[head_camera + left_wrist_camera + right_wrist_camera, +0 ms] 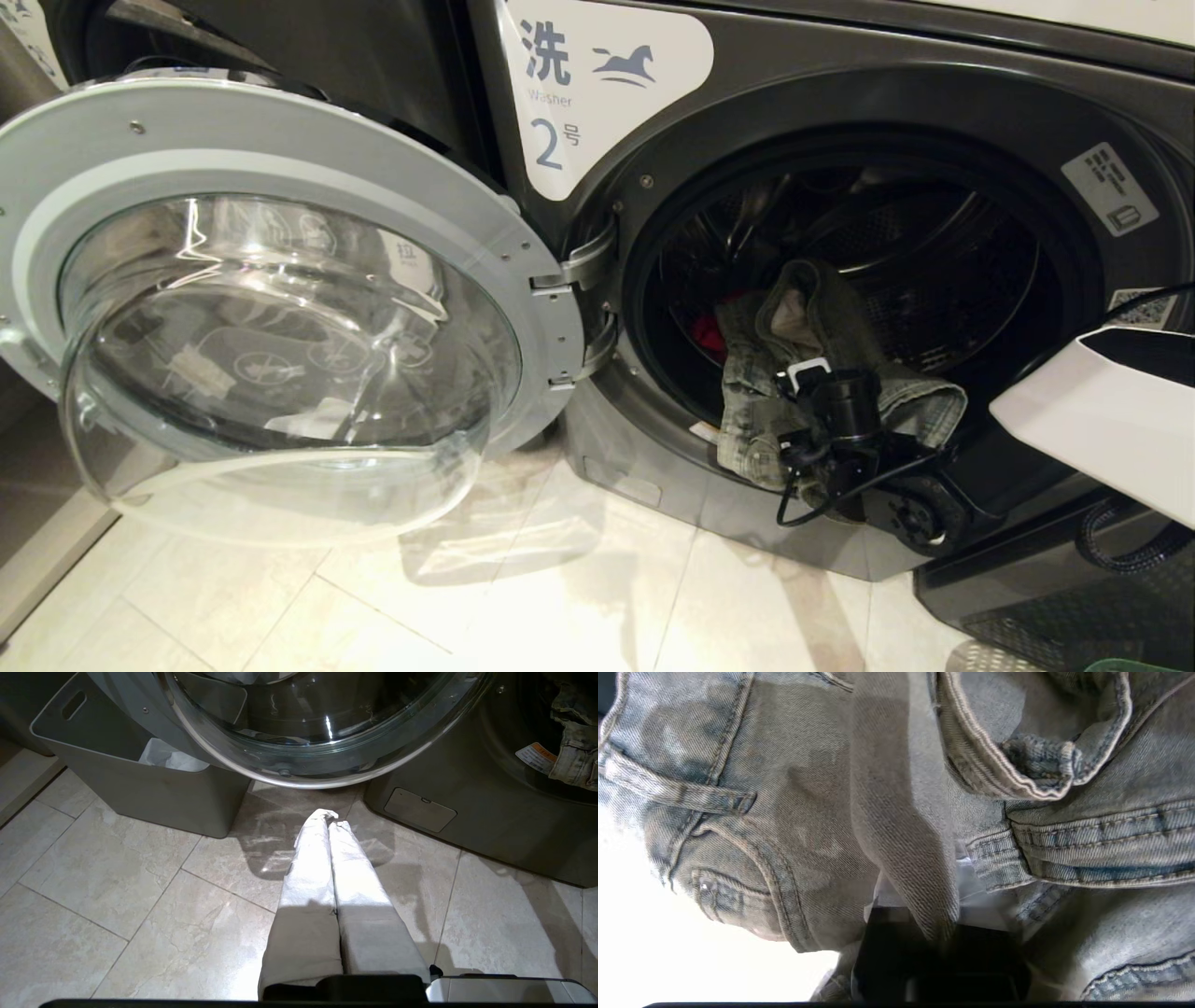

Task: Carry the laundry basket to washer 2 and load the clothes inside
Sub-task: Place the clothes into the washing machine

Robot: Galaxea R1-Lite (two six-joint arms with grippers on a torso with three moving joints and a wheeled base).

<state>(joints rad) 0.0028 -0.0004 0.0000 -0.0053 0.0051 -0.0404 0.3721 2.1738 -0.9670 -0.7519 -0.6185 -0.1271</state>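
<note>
1. Right gripper (810,439) sits at the lower lip of the washer's (840,112) round opening, clenched on a fold of the jeans (822,322).
2. Up close in the right wrist view, a ridge of denim (906,849) runs straight down between the fingers, with waistband seams, a belt loop and a pocket rivet filling everything around it.
3. Those jeans are only half in: the upper part rises into the drum, the rest lies on the lower rim of the opening.
4. Behind the denim, deeper inside the drum, a scrap of red garment (709,336) peeks out.
5. That washer carries a white label (597,84) with a horse logo and a "2", so it is the right machine.
6. Its door (280,308) is swung wide open to the left, glass bowl facing out over the pale floor tiles (523,597).
7. Left gripper (329,817) hangs low over the tiles in front of the open door, fingers (308,868) pressed together, holding nothing.
8. Beyond it, by the door's far side, stands a grey bin (154,788) with a white bag (163,756) inside.
9. At the very bottom right of the head view, a sliver of dark green rim shows; I cannot tell whether it is the basket.
</note>
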